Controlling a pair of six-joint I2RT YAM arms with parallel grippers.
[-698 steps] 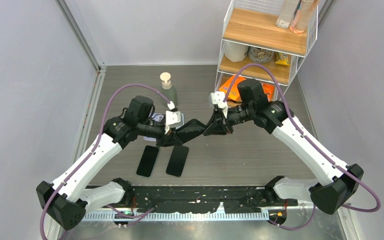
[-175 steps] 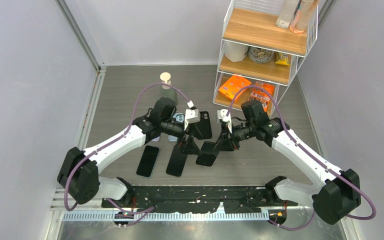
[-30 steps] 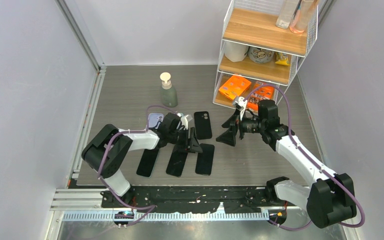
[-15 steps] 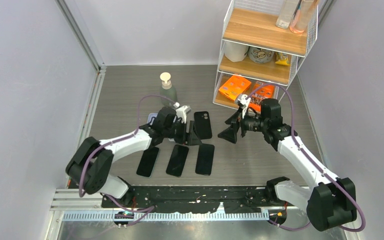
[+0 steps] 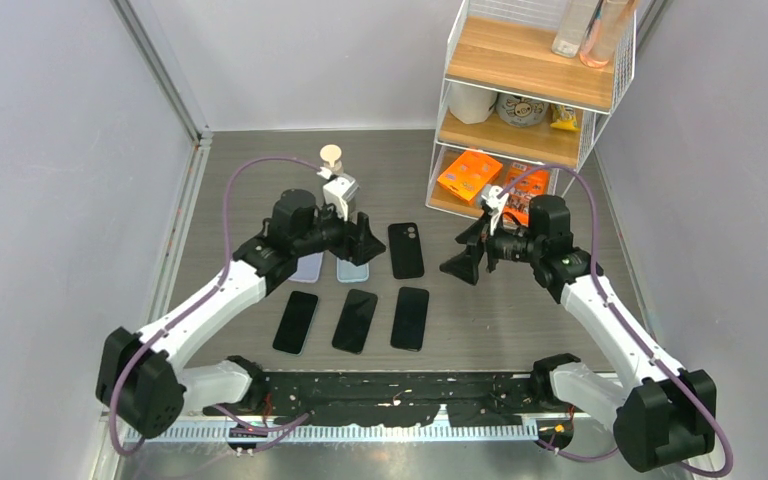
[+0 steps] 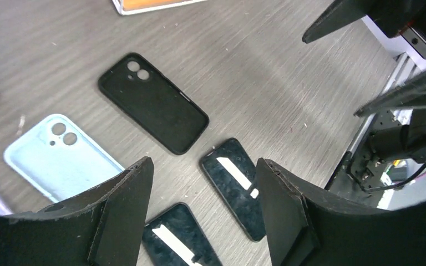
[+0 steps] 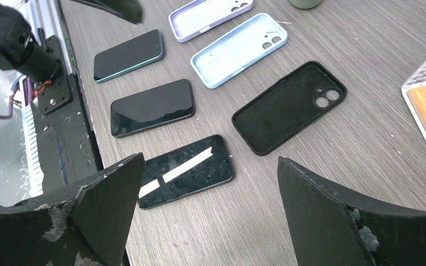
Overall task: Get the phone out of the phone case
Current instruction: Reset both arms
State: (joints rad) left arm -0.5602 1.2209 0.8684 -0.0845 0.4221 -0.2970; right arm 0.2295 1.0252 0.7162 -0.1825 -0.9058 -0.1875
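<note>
Three dark phones lie face up in a row near the front: left (image 5: 296, 322), middle (image 5: 355, 320), right (image 5: 411, 318). Behind them lie three empty cases: a black case (image 5: 406, 250), a light blue case (image 5: 352, 271) and a purple case (image 5: 307, 268), both partly under my left arm. My left gripper (image 5: 370, 242) hovers open and empty above the light blue case (image 6: 61, 158), with the black case (image 6: 153, 103) ahead. My right gripper (image 5: 460, 254) hangs open and empty right of the black case (image 7: 288, 106); the right phone (image 7: 186, 170) lies below its jaws.
A soap dispenser (image 5: 332, 160) stands just behind my left wrist. A wire shelf (image 5: 600, 110) with orange packets (image 5: 470, 172) stands at the back right, close behind my right arm. A black rail (image 5: 400, 400) runs along the near edge.
My left arm has lifted off the phone row and drawn back toward the cases, its jaws widening. My right arm has come down and its gripper has opened wide.
</note>
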